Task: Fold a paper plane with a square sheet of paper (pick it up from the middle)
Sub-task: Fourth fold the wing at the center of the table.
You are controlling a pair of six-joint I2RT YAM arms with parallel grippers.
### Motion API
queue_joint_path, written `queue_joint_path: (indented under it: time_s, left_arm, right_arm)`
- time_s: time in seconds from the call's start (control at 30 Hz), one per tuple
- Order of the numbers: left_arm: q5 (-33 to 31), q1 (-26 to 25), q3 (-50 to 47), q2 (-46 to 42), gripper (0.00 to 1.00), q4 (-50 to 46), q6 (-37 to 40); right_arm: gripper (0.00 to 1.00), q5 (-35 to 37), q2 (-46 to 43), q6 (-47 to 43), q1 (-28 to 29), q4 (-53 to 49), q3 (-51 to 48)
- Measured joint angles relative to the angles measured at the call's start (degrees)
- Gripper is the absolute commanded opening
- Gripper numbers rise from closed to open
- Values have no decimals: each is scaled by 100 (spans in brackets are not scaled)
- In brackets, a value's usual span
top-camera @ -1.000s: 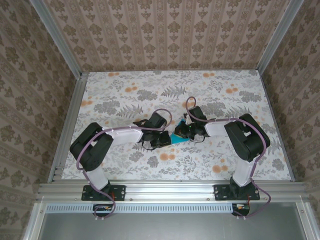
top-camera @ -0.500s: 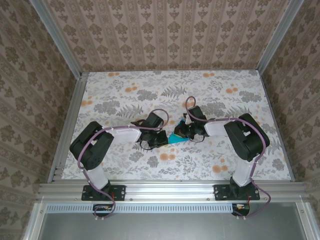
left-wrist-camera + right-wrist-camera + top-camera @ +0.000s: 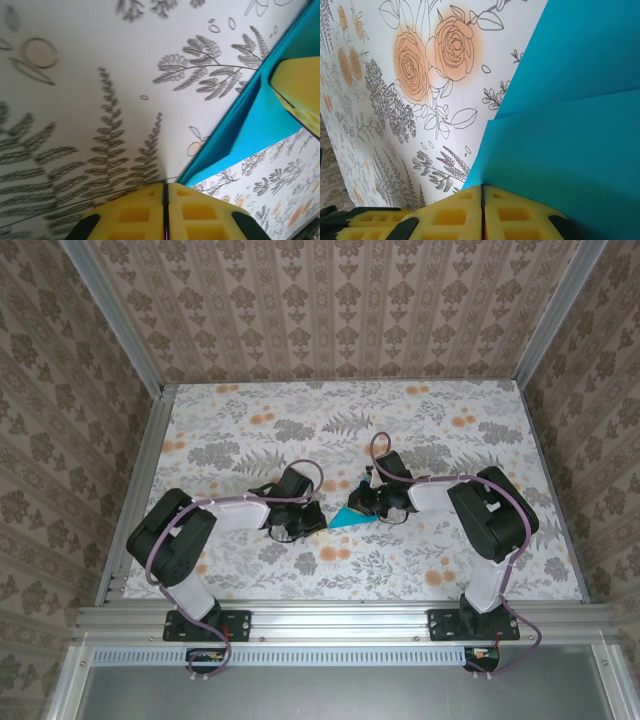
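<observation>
The left arm reaches from its base with the elbow folded out to the left. Its forearm runs rightward and low over the table, with the wrist bent down toward the surface. The left gripper sits just left of the sheet of paper with its fingertips at the paper's corner. In the left wrist view the left gripper has its yellow pads pressed flat together with nothing between them. The right arm mirrors this pose, with the elbow raised on the right and the forearm running leftward. The right gripper points down at the sheet's upper right part. Its pads are fully closed, and one yellow finger appears to rest on the turquoise surface. The sheet of paper lies folded near the table's centre, between the two grippers, with one layer overlapping another along a straight edge.
</observation>
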Motion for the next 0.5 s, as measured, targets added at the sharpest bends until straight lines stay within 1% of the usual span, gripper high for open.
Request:
queue_joint_path:
  time_s: [0.13, 0.27, 0.4, 0.5]
  left_arm:
    - [-4, 20, -15, -59, 10, 9, 28]
    - [-22, -68, 11, -208, 10, 37, 170]
    - [31, -201, 216, -221, 9, 122, 313]
    - [87, -240, 435, -70, 8, 195, 385]
  right_arm:
    - [9, 2, 0, -2, 0, 0, 0]
    - [10, 2, 0, -2, 0, 0, 0]
    - [9, 2, 0, 0, 0, 2, 0]
    - [9, 0, 0, 0, 0, 4, 0]
